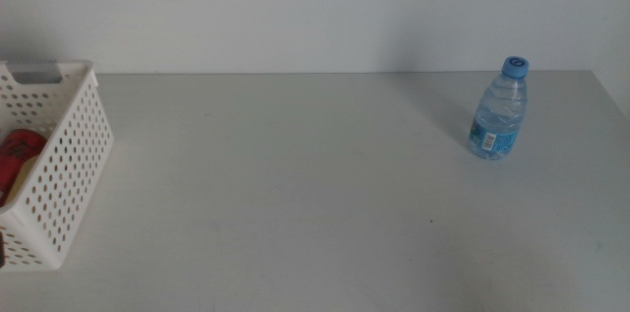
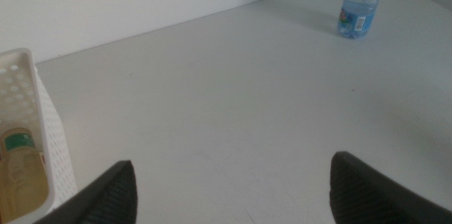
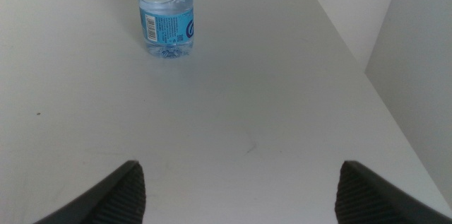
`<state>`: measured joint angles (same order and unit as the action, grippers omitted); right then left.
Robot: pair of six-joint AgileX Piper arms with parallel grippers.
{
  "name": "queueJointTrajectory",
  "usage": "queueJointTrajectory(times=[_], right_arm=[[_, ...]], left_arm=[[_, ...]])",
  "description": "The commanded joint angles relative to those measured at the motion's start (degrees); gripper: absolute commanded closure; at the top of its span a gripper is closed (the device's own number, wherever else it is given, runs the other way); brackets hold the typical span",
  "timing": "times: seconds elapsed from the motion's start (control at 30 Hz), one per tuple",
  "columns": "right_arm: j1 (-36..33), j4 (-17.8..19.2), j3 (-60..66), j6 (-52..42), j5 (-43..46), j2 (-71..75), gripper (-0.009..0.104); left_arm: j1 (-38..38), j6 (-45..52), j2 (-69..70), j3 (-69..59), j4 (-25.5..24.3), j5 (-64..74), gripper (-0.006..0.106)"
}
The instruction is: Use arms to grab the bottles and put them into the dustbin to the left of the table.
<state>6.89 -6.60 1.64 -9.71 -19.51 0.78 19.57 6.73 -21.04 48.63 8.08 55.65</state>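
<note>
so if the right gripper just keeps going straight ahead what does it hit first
Likely the water bottle, though it stands a little off the centre line of the open right gripper, so it might pass beside it; only bare table lies between.

A small clear water bottle (image 1: 499, 108) with blue cap and label stands upright at about two o'clock on the grey table (image 1: 315, 204). At nine o'clock, the white holed dustbin (image 1: 61, 169) holds a red can (image 1: 18, 155) and a pale-yellow bottle (image 2: 21, 171).

My matt, ribbed dark jaws face a smooth matt grey table (image 1: 295, 184); the clear glossy plastic water bottle (image 1: 499, 110) at two o'clock, white perforated plastic dustbin (image 1: 59, 164) at nine.
</note>
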Motion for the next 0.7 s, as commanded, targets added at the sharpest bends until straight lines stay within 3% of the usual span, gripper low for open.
queueJointTrajectory(times=[0.0,0.33,0.67], right_arm=[[-0.07,0.13,-0.52,-1.04,4.82,0.53,0.001],[-0.07,0.35,-0.58,-0.97,17.41,-13.32,0.001],[-0.07,0.30,-0.58,0.08,41.84,-27.21,0.001]], left_arm=[[0.40,-0.86,-0.69,1.48,1.01,-4.18,0.007],[0.40,-0.86,-0.69,1.48,1.01,-4.18,0.007],[0.40,-0.86,-0.69,1.48,1.01,-4.18,0.007]])
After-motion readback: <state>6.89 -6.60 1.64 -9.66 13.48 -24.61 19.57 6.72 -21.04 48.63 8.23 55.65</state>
